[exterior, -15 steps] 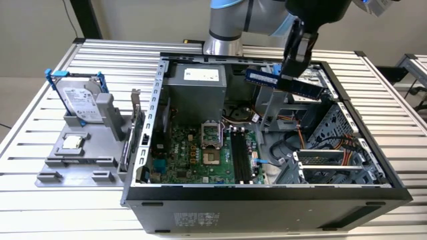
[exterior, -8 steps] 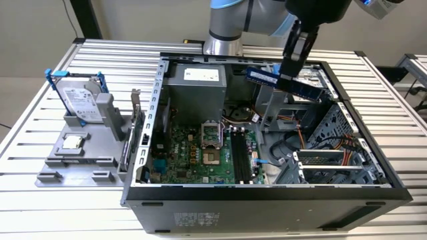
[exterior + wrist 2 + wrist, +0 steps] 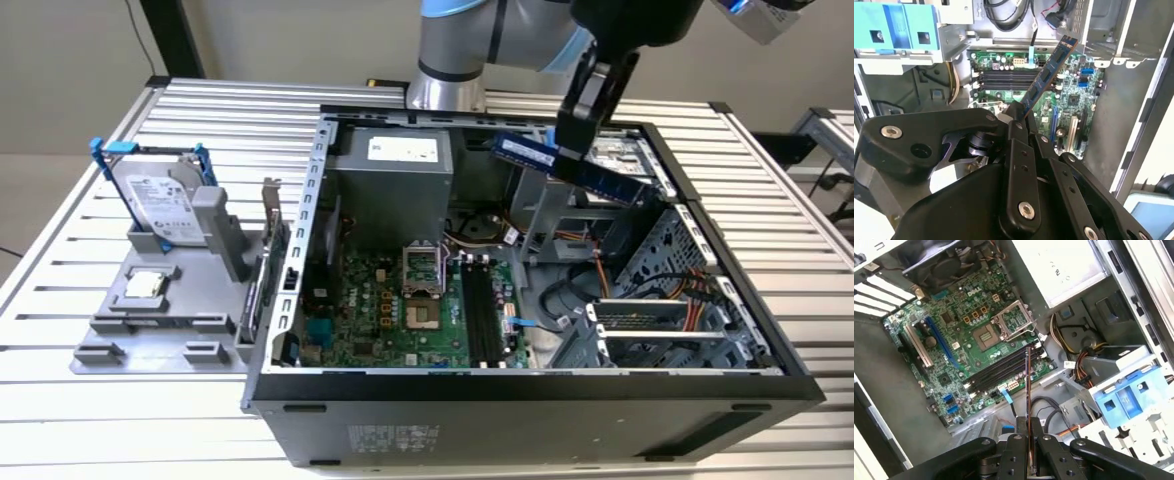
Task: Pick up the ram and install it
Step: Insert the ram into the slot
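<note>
The gripper (image 3: 575,142) pinches the ram (image 3: 617,183) tight; the blue stick hangs tilted in the air over the open computer case (image 3: 534,388); the green board (image 3: 380,300) and its long black slots (image 3: 478,305) lie far below it

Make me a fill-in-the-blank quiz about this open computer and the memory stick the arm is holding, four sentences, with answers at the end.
1. The jaws are shut on the ram, a stick coloured ___.
2. The ram hangs above the open computer case, not yet seated in the ___ memory slots.
3. The motherboard is coloured ___.
4. The hard drive stands on a grey stand at the exterior view's ___.
Missing words: blue; black; green; left.
</note>
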Motion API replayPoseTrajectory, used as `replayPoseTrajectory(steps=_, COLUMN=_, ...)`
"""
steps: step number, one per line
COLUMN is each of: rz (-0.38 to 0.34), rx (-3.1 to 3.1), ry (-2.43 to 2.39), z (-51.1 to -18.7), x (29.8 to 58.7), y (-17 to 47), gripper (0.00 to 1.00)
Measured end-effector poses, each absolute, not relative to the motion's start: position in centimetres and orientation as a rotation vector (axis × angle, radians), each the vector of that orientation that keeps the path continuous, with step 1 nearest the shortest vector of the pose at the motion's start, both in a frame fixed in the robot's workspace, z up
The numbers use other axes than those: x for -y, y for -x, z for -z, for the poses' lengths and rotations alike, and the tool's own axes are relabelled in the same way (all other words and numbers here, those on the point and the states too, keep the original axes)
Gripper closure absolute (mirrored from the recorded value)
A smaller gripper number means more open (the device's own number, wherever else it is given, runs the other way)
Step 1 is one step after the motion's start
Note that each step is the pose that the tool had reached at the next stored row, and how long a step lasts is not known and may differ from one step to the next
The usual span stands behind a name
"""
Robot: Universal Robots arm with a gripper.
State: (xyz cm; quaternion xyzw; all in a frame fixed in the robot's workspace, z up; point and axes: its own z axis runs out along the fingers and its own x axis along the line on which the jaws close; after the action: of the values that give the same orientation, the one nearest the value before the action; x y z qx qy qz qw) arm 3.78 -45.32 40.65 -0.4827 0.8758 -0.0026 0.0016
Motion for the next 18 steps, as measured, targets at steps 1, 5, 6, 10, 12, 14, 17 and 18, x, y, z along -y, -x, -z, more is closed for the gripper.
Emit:
replayPoseTrajectory(steps=1, rz=0.008, rx=-2.757, ry=1.499, z=-40.66, x=45.33, y=-3.77, gripper=1.0)
replayPoseTrajectory(steps=5, rz=0.008, rx=-2.792, ry=1.433, z=-40.66, x=45.33, y=-3.77, gripper=1.0)
replayPoseTrajectory(steps=6, rz=0.008, rx=-2.801, ry=1.416, z=-40.66, x=45.33, y=-3.77, gripper=1.0)
replayPoseTrajectory(steps=10, rz=0.008, rx=-2.835, ry=1.347, z=-40.66, x=45.34, y=-3.77, gripper=1.0)
replayPoseTrajectory(steps=12, rz=0.008, rx=-2.851, ry=1.312, z=-40.66, x=45.33, y=-3.77, gripper=1.0)
replayPoseTrajectory(steps=14, rz=0.008, rx=-2.867, ry=1.277, z=-40.65, x=45.33, y=-3.77, gripper=1.0)
replayPoseTrajectory(steps=17, rz=0.008, rx=-2.89, ry=1.224, z=-40.65, x=45.33, y=-3.77, gripper=1.0)
replayPoseTrajectory(steps=18, rz=0.007, rx=-2.897, ry=1.207, z=-40.65, x=45.33, y=-3.77, gripper=1.0)
